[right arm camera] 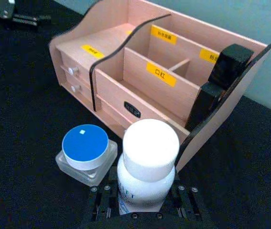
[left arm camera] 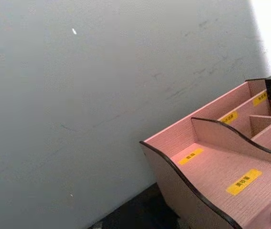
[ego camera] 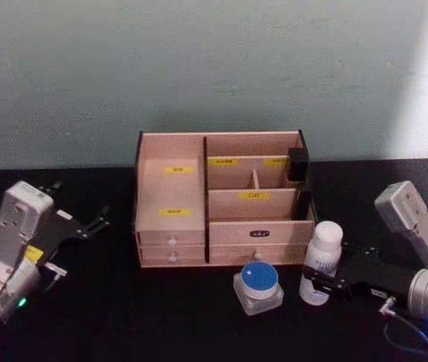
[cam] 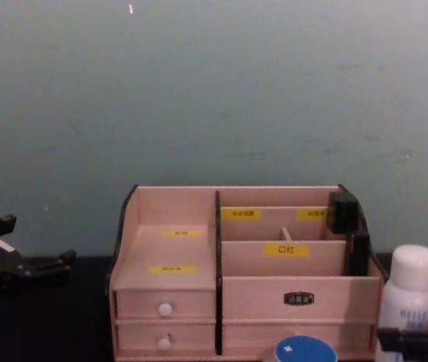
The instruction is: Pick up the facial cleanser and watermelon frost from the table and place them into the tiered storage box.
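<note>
Black table, teal wall. Nearest, right gripper clamps facial cleanser low down; bottle upright, long axis vertical, cap up. Watermelon frost just left, lid up. Tiered storage box behind both. Left gripper spread wide, far left.

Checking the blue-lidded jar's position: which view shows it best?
The right wrist view: the watermelon frost shows whole, blue lid and clear body, beside the facial cleanser. The head view shows it whole but farther off; the chest view cuts it below the lid; the left wrist view faces the tiered storage box.
</note>
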Controlling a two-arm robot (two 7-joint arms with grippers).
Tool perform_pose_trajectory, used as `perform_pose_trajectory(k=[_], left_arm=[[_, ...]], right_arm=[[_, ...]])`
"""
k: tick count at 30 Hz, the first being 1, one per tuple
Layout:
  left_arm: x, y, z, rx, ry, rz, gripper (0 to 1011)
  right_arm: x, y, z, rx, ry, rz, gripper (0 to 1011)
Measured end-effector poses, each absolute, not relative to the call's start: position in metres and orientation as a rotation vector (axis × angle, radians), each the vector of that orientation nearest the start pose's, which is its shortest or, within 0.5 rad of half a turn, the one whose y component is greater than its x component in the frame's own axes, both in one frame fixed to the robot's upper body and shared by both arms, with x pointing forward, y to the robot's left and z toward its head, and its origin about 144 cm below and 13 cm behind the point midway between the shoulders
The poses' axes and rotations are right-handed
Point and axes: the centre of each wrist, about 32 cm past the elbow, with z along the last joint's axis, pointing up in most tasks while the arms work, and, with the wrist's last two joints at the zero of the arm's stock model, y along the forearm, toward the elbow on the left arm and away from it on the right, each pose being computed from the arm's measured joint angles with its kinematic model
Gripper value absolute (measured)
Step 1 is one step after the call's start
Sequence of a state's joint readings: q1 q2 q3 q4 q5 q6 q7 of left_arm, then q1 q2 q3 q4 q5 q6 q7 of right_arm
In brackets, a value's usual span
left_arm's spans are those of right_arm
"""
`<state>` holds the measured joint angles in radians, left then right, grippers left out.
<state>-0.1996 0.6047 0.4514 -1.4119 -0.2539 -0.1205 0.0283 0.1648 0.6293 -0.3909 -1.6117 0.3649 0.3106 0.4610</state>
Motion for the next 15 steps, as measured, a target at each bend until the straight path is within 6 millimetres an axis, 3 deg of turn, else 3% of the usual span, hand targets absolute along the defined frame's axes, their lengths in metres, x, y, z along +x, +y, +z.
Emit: perform_pose_trajectory(k=[15], left_arm=[[0.489,0.310,1.140,0.304,-0.285,1.248,1001]], right_arm=[[0.480,-0.299,1.228,-0.370,0.051,-0.799,595]])
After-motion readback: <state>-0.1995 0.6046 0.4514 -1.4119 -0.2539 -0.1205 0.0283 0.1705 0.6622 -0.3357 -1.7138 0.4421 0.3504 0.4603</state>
